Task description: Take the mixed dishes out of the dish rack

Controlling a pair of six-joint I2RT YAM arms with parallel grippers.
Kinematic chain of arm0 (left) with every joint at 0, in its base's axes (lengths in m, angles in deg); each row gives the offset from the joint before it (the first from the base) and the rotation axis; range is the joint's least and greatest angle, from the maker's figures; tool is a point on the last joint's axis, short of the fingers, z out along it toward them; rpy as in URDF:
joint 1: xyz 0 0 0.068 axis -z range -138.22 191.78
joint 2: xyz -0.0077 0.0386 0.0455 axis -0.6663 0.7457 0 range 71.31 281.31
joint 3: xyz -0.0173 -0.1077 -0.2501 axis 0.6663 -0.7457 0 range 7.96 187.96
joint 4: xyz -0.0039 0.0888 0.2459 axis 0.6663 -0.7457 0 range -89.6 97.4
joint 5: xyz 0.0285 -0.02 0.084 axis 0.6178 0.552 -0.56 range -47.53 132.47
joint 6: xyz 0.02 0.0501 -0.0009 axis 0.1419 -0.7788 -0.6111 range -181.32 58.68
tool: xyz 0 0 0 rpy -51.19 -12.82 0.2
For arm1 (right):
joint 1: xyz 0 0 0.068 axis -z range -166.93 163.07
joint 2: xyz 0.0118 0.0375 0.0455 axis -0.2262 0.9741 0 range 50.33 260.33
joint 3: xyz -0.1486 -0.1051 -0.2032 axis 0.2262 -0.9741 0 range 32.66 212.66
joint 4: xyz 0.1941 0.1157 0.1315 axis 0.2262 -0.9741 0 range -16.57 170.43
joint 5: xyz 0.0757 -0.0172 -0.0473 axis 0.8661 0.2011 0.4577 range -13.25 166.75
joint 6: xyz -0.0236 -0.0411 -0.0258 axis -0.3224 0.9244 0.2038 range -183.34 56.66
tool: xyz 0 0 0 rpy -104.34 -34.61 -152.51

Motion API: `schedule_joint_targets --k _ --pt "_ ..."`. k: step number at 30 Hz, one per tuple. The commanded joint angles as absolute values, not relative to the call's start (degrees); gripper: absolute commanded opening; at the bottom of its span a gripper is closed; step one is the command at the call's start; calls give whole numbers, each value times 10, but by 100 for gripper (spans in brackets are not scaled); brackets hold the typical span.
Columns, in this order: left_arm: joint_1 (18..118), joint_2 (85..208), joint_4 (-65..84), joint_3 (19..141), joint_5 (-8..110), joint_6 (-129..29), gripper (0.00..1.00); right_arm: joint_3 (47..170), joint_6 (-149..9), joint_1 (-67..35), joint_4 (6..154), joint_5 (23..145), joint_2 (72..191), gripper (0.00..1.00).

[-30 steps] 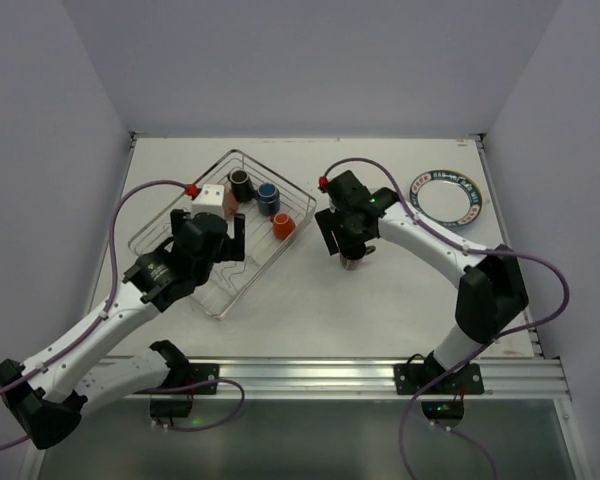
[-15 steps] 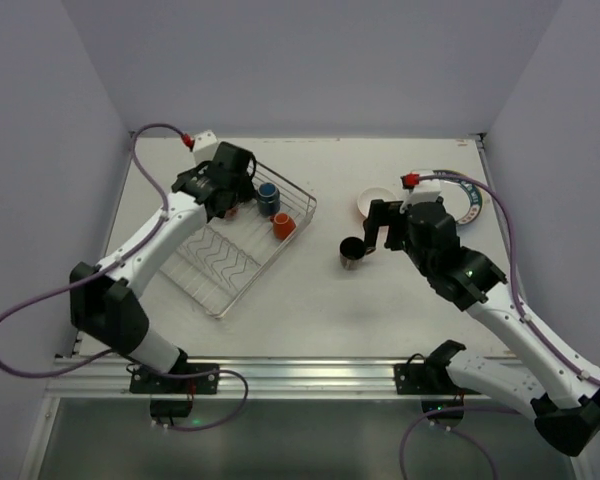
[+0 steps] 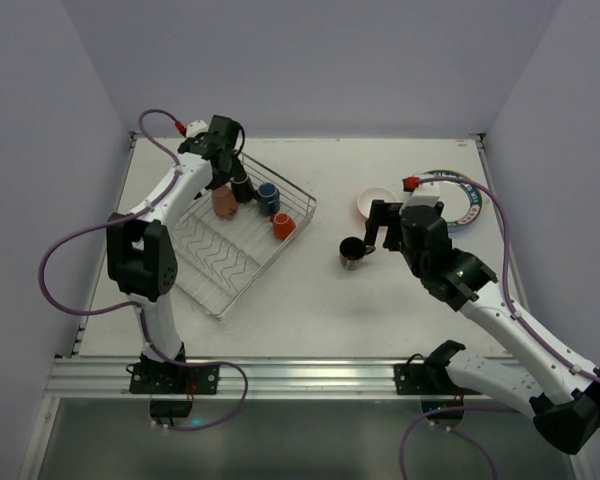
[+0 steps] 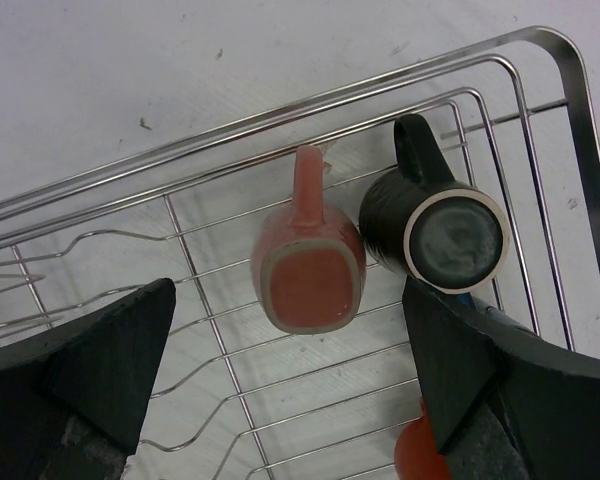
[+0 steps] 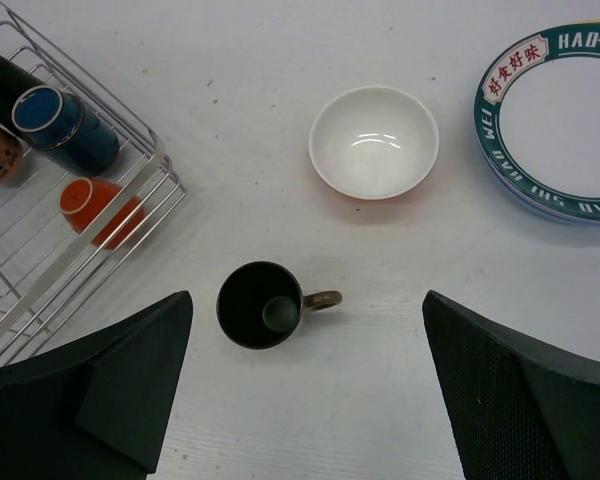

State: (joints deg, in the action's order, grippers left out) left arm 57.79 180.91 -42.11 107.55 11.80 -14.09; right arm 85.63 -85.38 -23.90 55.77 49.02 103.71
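while the right gripper [image 5: 305, 395] is hanging wide open, empty, over the brown mug [image 5: 259, 305] on the table [image 5: 380, 330], the left gripper [image 4: 285, 380] is hovering open and empty over the pink mug [image 4: 308, 285] in the dish rack [image 3: 225, 270].

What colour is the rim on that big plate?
The plate's rim is dark green with white and red lettering, clearest in the right wrist view.
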Motion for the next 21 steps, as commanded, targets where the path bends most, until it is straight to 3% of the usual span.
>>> schedule_joint_targets --k 1,6,13,21 --pt "570 1820 -418 1090 145 -120 100 859 -862 -238 590 469 1046 99" --pt "552 1817 -368 1039 190 -131 100 860 -860 -238 591 474 1051 99" --pt "539 1809 -308 988 221 -139 86 858 -856 -238 595 475 1049 99" --pt "537 1831 -305 992 237 -142 80 857 -853 -239 596 474 1048 99"
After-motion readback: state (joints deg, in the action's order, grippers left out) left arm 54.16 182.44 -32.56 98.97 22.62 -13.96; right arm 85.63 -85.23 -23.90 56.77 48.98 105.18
